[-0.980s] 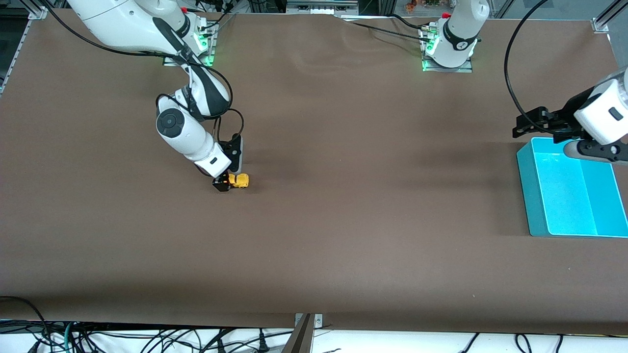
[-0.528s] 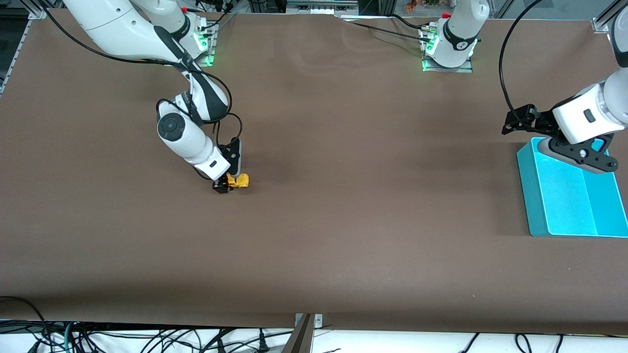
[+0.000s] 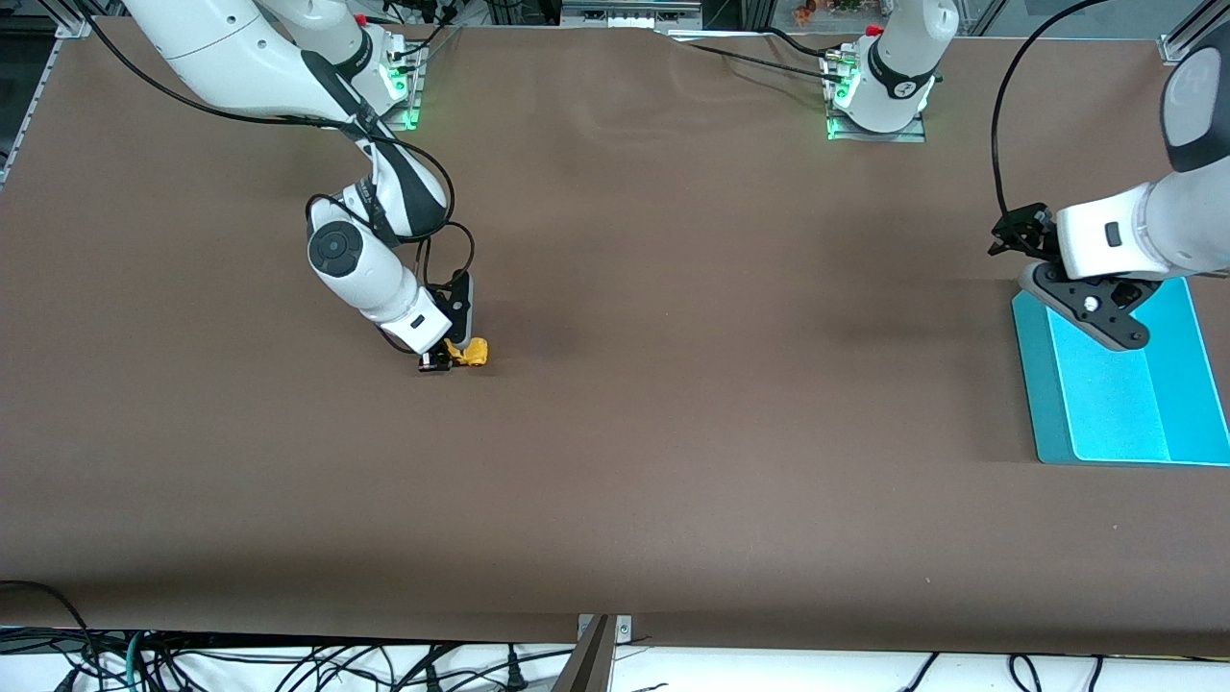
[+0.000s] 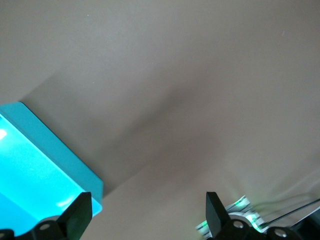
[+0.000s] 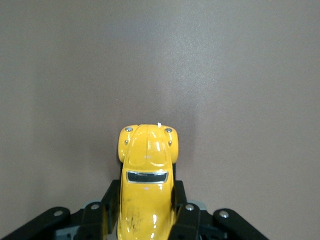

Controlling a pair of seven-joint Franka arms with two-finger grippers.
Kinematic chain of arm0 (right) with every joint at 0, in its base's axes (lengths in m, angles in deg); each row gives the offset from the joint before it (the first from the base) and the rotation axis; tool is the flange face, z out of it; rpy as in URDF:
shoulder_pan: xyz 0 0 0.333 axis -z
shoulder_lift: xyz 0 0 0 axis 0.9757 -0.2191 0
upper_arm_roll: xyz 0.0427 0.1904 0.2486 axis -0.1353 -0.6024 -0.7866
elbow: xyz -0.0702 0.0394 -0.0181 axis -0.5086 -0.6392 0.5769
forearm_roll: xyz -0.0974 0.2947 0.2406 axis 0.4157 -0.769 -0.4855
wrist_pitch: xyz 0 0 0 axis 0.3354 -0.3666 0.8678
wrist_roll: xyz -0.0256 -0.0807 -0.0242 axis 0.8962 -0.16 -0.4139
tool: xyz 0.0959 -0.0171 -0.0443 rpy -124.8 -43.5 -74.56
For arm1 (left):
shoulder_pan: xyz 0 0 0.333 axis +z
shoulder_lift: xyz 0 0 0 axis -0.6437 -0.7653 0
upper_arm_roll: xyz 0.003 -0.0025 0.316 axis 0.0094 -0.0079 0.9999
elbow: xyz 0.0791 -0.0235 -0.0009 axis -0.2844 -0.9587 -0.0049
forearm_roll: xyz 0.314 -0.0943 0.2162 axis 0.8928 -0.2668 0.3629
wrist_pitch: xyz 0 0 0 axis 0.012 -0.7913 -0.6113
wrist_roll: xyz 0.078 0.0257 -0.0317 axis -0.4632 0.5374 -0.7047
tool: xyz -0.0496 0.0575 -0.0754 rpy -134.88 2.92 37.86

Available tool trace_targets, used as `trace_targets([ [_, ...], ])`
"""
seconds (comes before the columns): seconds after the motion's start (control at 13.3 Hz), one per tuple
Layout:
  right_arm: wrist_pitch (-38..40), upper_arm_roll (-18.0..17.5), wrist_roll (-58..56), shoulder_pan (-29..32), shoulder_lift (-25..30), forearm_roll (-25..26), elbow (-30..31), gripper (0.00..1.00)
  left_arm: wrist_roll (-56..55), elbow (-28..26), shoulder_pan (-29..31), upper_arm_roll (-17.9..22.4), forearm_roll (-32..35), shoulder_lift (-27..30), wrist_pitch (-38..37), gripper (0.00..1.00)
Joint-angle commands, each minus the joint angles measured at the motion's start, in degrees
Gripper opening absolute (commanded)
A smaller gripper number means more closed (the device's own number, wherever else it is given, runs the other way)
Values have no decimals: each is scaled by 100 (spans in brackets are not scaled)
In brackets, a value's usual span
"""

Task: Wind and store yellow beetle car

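Right claw (image 5: 146, 220) clamping yellow beetle car (image 5: 146, 175)

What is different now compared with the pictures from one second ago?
The right end effector closed on the yellow beetle car, which has not left the table. The left end effector, open, turned and sank a little beside the cyan bin. The car and the bin kept their places.

Two white Franka arms with black joints
Black cables loop above each black gripper (image 3: 444, 362); green lights glow at both bases; silver screws stud the finger mounts.
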Motion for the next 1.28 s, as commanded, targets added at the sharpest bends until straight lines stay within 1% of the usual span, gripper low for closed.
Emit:
trace_targets([
  [0.0, 108, -13, 9, 71, -136, 102, -61, 10, 929, -324, 109, -148, 274, 91, 353, 100],
  [0.08, 187, 5, 0, 97, -137, 102, -61, 10, 1263, -438, 162, -157, 265, 99, 510, 100],
  [0.23, 415, 250, -52, 115, -137, 102, -61, 10, 2045, -693, 197, -157, 265, 99, 914, 100],
  [0.3, 538, 390, -87, 124, -137, 102, -61, 10, 2205, -790, 224, -157, 239, 99, 995, 100],
  [0.53, 969, 777, -227, 133, -128, 110, -35, 10, 2233, -905, 277, -157, 203, 108, 1022, 100],
  [0.6, 970, 900, -428, 142, -119, 111, -26, 10, 2328, -992, 277, -157, 203, 108, 1126, 100],
  [0.75, 970, 1120, -789, 142, -137, 111, 18, 10, 2854, -1238, 320, -165, 195, 134, 1495, 100],
  [0.98, 970, 1402, -1264, 142, -146, 111, 88, 10, 3076, -1397, 347, -174, 186, 135, 1584, 100],
  [1.21, 970, 1683, -1607, 142, -137, 111, 132, 10, 3734, -1617, 391, -174, 186, 135, 1961, 100],
])
